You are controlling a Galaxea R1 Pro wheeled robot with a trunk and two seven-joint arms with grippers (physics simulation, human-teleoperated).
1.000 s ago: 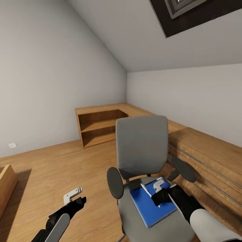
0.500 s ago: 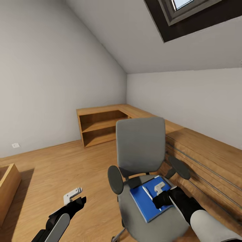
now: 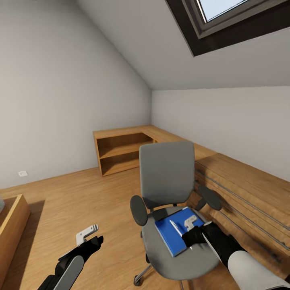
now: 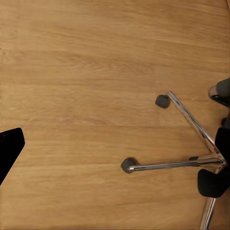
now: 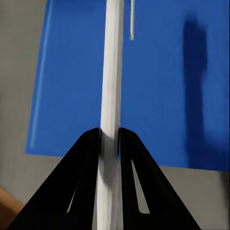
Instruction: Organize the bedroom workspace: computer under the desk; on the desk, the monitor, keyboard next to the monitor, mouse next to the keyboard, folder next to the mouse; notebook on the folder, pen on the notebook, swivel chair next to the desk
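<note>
Head view first: over the last second the whole picture has slid. More of the skylight (image 3: 225,8) shows and the swivel chair (image 3: 167,173) sits smaller, with its base coming into frame. We read that as our head or trunk moving, not the chair rolling. The folder (image 3: 171,237) hasn't gone anywhere, it's lying flat on the seat with the right claw (image 3: 189,225) held above its near edge. So the folder-to-worktop step isn't done yet, and the folder isn't lifted as far as we can judge.

Right wrist view gives us what the head can't: the two black jaws are pinched tight on a thin white strip (image 5: 111,96) running out over the blue sheet. Could be the pen, but we honestly can't say.

Left claw (image 3: 89,235) hangs low over the wooden floor (image 4: 72,72), well apart from the seat. Whether it's open or closed, we can't tell. Its wrist camera does catch the chair's chrome legs and casters, which the head view barely shows.
</note>
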